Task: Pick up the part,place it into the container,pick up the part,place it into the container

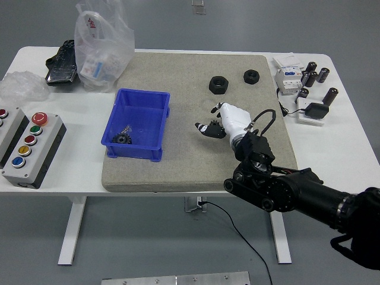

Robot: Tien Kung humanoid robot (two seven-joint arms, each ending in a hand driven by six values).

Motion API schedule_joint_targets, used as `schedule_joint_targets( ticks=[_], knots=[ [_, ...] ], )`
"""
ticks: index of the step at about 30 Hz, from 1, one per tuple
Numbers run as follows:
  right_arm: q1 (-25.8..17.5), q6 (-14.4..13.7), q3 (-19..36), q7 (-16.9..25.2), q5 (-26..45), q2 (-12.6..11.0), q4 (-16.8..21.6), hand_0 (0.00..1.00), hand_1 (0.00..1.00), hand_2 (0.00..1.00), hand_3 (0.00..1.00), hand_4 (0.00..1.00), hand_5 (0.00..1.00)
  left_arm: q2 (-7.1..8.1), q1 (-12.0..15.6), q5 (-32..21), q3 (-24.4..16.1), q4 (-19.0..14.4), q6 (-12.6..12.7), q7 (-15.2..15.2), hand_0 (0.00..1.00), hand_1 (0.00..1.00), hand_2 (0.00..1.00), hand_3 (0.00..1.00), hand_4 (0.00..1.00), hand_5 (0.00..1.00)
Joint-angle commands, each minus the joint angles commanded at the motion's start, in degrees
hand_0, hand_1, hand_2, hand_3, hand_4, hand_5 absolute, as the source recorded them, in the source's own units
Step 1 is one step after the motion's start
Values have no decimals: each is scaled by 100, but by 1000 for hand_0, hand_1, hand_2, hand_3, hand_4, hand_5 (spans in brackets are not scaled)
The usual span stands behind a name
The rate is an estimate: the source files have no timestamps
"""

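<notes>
Now, the right hand [221, 120] hovers over the middle of the grey mat [178, 166], white palm up top, dark fingers [205, 127] spread and pointing left, with a small dark gear between them. From this height the fingertips are small and dark against the mat, so I wouldn't swear the gear is firmly pinched yet, but they look to be closing on it.

The blue container [138, 153] sits on the mat's left half, well apart from the hand, and there's already a small dark gear-like part [123, 139] lying in its near left corner. So one delivery looks done. Two black hex nuts are waiting at the far side of the mat: the larger nut [218, 85] just beyond the hand, the smaller nut [252, 76] further right. Neither is the piece being picked now; the larger one is closer.

No left arm anywhere in view.

Where could this slip? The gear at the fingers is small. If the fingers close off-centre they may nudge it away rather than pinch it. And the hand's own bulk will hide the gear from this camera as it closes. On the carry, a loose pinch could drop it short of the container's rim.
</notes>
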Motion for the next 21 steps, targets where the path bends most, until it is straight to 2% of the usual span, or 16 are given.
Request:
schedule_joint_targets(
  ticks=[5,6,9,11,12,14,17,18,21],
  knots=[
    [-31,-65,18,-59,-153,-51,109,424,631,626,670,795,458,-3,-1,1,1,0,-1,-8,689,571,544,612,551,152],
    [-19,-66,11,-65,-156,-33,78,416,638,633,671,821,506,-4,-5,-4,8,0,-2,-11,689,571,544,612,551,154],
    [37,-29,-19,-76,-138,68,-114,416,638,633,671,821,506,-6,-19,-21,32,0,-9,-15,689,571,544,612,551,154],
    [87,66,-41,-111,-122,162,-306,416,638,633,671,821,506,-7,-29,-34,47,0,-12,-16,689,571,544,612,551,154],
    [109,130,-51,-135,-118,208,-400,450,674,684,705,858,551,-7,-32,-36,50,0,-14,-14,689,571,544,612,551,152],
    [147,254,-70,-185,-111,289,-565,450,674,684,705,858,551,-6,-36,-34,51,0,-15,-7,689,571,544,612,551,152],
    [186,440,-88,-253,-66,304,-773,450,674,684,705,858,551,-5,-39,-35,53,0,-15,2,689,571,544,612,551,152],
    [189,471,-94,-263,-51,304,-805,477,707,720,753,849,534,-4,-38,-33,52,0,-14,5,689,571,544,612,551,152],
    [173,515,-124,-265,7,304,-854,477,707,720,753,849,534,-2,-36,-27,50,0,-12,9,689,571,544,612,551,152]
  ],
)
